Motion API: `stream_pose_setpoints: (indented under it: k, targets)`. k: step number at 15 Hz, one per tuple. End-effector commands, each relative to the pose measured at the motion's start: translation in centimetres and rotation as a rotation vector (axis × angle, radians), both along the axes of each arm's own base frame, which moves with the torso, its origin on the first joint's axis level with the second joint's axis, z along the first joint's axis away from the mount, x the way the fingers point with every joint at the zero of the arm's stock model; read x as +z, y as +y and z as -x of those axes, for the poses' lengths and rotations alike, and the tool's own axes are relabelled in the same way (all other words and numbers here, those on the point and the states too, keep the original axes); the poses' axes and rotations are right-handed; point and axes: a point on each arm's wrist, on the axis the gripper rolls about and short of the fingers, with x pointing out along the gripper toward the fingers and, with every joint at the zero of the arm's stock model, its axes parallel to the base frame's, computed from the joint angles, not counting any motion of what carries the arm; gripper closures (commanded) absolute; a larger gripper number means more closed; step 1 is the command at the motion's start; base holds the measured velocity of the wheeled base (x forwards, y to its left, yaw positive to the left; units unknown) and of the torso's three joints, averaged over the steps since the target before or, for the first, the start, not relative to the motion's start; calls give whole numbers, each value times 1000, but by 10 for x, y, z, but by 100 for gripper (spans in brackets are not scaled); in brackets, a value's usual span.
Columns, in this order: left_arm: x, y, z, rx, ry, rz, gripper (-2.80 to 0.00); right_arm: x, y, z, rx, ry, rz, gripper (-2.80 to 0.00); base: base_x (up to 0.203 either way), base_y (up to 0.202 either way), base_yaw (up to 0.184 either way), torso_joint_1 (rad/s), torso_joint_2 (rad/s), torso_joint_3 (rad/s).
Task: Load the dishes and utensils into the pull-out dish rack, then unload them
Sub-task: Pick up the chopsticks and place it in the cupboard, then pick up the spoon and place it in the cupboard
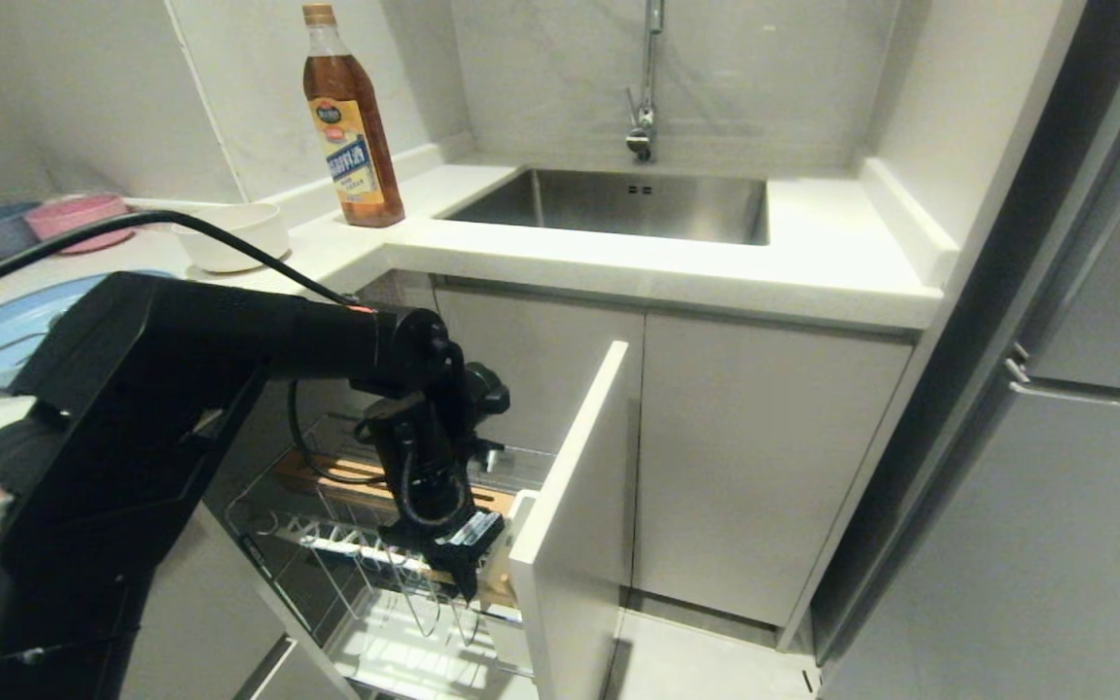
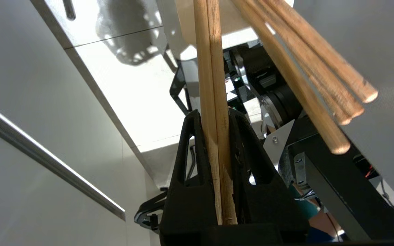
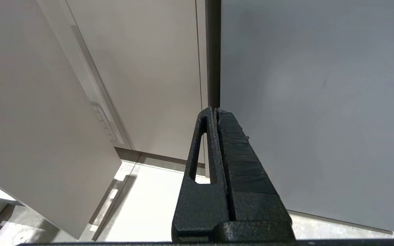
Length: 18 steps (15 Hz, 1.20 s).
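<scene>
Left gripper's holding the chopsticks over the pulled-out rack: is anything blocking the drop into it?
Nothing visible does. The left gripper grips the chopsticks right above the pull-out dish rack, beside its white front panel.

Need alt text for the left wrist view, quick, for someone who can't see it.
The left tool is shut on a pair of light wooden chopsticks, which stand up between its black fingers. Four more wooden chopstick ends cross diagonally beside them, with white cabinet panels and bright floor behind.

- Soft, even indoor light; the white surface (image 1: 657, 267) glares mildly.
- Floor tiles (image 2: 139, 102) blow out bright in the left wrist view.
- Loose chopsticks (image 2: 320, 85) nearby look sharp.
- Head view bows at its edges.
</scene>
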Motion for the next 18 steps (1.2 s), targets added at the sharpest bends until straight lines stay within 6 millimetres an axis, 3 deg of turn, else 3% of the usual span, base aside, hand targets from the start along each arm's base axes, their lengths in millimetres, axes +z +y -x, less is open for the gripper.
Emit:
stream_pose_setpoints:
  k: [1, 5, 6, 12, 17, 18]
  targets:
    - [-5, -1, -1, 1, 19, 1, 0, 0, 0, 0, 1, 0, 1, 0, 0, 0, 0, 0, 0, 0]
    - [-5, -1, -2, -2, 22, 6, 0, 0, 0, 0, 1, 0, -1, 0, 0, 0, 0, 0, 0, 0]
    - [-5, -1, -2, -2, 21, 6, -280, 0, 0, 0, 1, 0, 0, 0, 0, 0, 0, 0, 0, 0]
    - [9, 0, 3, -1, -4, 17, -280, 0, 0, 0, 1, 0, 1, 0, 0, 0, 0, 0, 0, 0]
    - [50, 10, 23, 2, -64, 24, -280, 0, 0, 0, 1, 0, -1, 0, 0, 0, 0, 0, 0, 0]
    - [60, 13, 28, 2, -80, 25, 0, 0, 0, 0, 1, 0, -1, 0, 0, 0, 0, 0, 0, 0]
